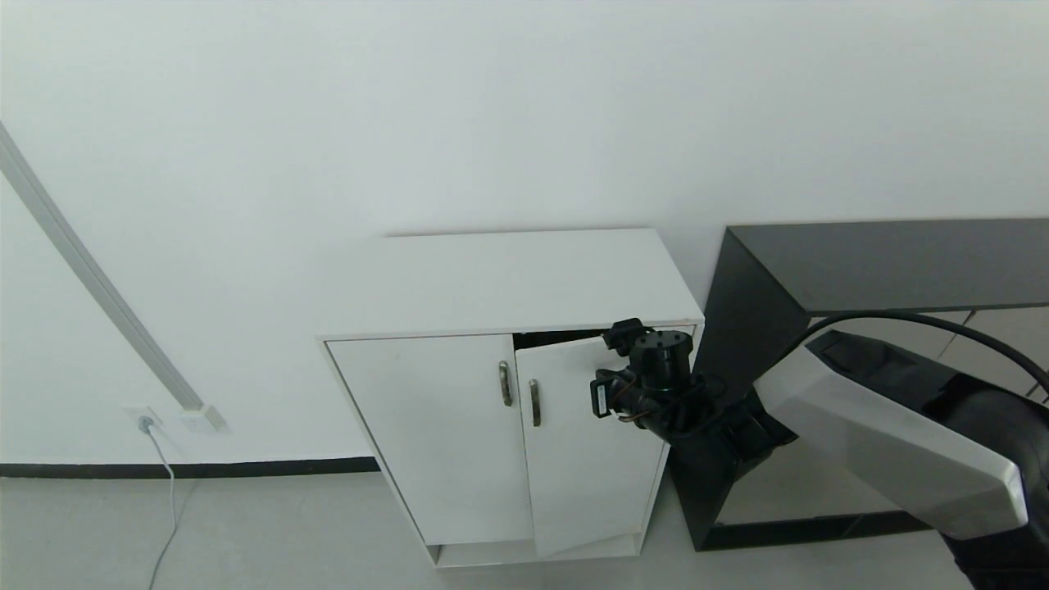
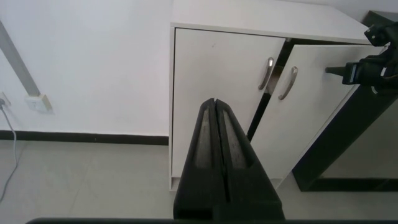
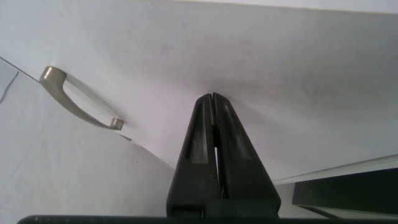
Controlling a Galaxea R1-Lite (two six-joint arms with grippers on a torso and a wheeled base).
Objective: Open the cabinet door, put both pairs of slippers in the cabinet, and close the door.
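The white cabinet [image 1: 524, 279] stands against the wall with two doors. Its left door [image 1: 426, 434] is closed. Its right door [image 1: 582, 475] stands slightly ajar, with a dark gap along its top edge [image 1: 557, 338]. Each door has a metal handle [image 1: 505, 383] [image 1: 534, 402] near the middle seam. My right gripper [image 1: 601, 399] [image 3: 213, 98] is shut, its tips against the upper outer face of the right door [image 3: 280, 74], away from that door's handle [image 3: 81, 99]. My left gripper [image 2: 214, 102] is shut and holds nothing, some way in front of the cabinet's left door [image 2: 217, 68].
A black desk [image 1: 885, 262] stands close against the cabinet's right side. On the wall to the left are a socket with a plugged cable [image 1: 147, 423] and a slanted cable duct [image 1: 90, 279]. Bare grey floor [image 1: 287, 533] lies in front of the cabinet.
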